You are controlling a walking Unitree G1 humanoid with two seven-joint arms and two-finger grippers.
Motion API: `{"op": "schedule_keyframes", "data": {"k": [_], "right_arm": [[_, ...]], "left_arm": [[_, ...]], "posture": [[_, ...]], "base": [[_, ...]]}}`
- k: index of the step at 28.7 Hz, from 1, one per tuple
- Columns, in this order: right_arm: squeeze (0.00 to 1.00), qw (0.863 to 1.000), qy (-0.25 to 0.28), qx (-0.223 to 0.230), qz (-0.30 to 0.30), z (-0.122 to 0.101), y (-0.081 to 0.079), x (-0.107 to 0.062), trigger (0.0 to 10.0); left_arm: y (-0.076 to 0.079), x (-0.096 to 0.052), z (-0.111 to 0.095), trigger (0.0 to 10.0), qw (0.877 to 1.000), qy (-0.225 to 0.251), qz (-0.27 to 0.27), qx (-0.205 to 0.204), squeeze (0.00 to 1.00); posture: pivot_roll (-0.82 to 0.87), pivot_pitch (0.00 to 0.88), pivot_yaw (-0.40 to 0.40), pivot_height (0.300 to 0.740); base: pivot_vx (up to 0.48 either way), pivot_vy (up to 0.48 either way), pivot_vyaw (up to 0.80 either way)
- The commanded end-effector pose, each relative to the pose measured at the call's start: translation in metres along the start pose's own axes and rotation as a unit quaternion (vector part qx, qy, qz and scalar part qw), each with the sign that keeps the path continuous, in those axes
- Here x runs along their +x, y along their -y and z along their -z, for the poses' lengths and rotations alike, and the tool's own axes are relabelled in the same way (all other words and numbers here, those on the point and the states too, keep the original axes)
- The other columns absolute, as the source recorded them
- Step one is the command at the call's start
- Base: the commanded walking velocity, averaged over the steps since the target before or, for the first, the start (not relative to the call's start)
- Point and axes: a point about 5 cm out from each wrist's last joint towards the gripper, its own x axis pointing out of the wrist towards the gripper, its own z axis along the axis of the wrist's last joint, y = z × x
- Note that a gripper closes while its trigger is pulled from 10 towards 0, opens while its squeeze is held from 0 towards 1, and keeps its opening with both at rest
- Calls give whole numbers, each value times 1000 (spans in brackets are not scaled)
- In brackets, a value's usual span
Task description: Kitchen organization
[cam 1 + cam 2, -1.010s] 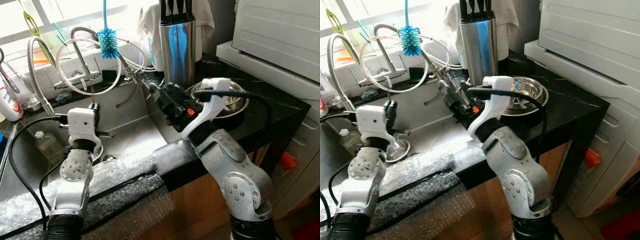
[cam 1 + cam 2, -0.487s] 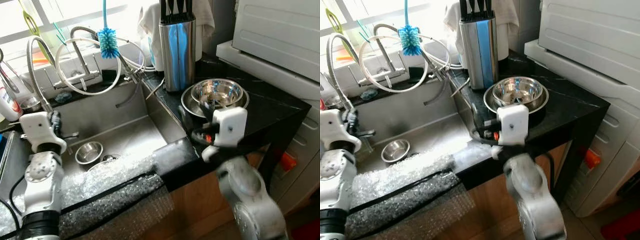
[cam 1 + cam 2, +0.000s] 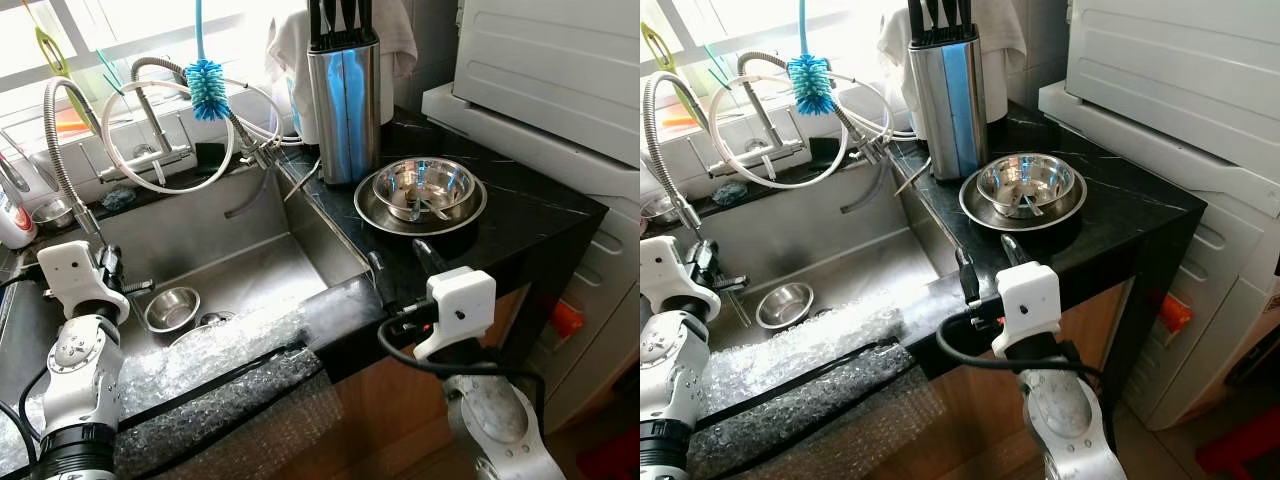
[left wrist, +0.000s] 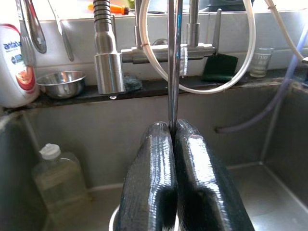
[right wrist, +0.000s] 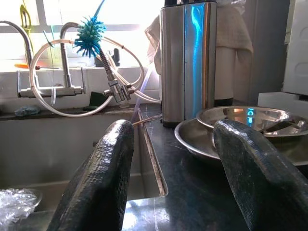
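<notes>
The left gripper [image 4: 172, 144] is over the steel sink [image 3: 230, 265], its two glossy black fingers pressed together on a thin metal rod [image 4: 172, 57] that stands straight up between the tips. In the head views that arm sits at 9 o'clock, the rod barely visible beside its white wrist block.

The right gripper [image 5: 173, 159] hovers low over the front edge of the black marbled worktop [image 3: 520, 200], at 5 o'clock, its textured fingers [image 5: 103, 168] wide apart with nothing between them.

On the worktop, a smaller shiny steel bowl [image 3: 422, 186] sits nested in a wider, shallow steel dish [image 3: 372, 208]; a utensil lies inside the bowl. Just behind, at 12 o'clock, stands a tall polished knife block [image 3: 343, 105] with black handles.

A small round steel bowl [image 3: 172, 308] rests on the sink floor. The left wrist view adds a plastic bottle [image 4: 57, 178] of pale liquid in the sink corner and another little steel bowl [image 4: 61, 83] on the ledge beside a coiled tap [image 4: 108, 62]. A blue bristle brush [image 3: 207, 86] hangs over a looped white hose [image 3: 165, 185]. Bubble wrap [image 3: 215, 375] covers the sink's front rim.
</notes>
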Motion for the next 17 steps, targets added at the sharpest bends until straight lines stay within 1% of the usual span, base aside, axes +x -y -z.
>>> {"op": "schedule_keyframes", "data": {"k": [1,3,6,8,13,15,17], "right_arm": [[0,1000,3,-4,-9,2,-6,0,10000],[0,1000,2,-3,-3,5,-6,-1,10000],[0,1000,0,-4,5,8,-5,-2,10000],[0,1000,-5,-3,19,12,-2,-2,10000],[0,999,-6,-7,33,15,2,1,10000],[0,999,-8,-7,38,16,3,2,10000],[0,999,-10,-6,39,17,2,2,10000]], "left_arm": [[-7,-2,4,10000,1000,-9,-8,-18,0],[-5,-6,8,10000,1000,-8,2,-28,0],[-3,-9,13,10000,999,-8,5,-31,0],[-1,-13,17,10000,999,-8,7,-37,0],[4,-14,23,10000,999,-18,11,-44,0],[7,-14,27,10000,999,-32,19,-39,0],[8,-14,28,10000,998,-36,24,-39,0]], "posture": [[-169,0,173,740],[-169,0,174,740],[-170,0,177,740],[-171,0,179,740],[-173,0,184,740],[-175,0,188,740],[-176,0,189,740]], "base": [[0,0,0],[0,0,0],[0,0,0],[0,0,0],[0,0,0],[0,0,0],[0,0,0]]}}
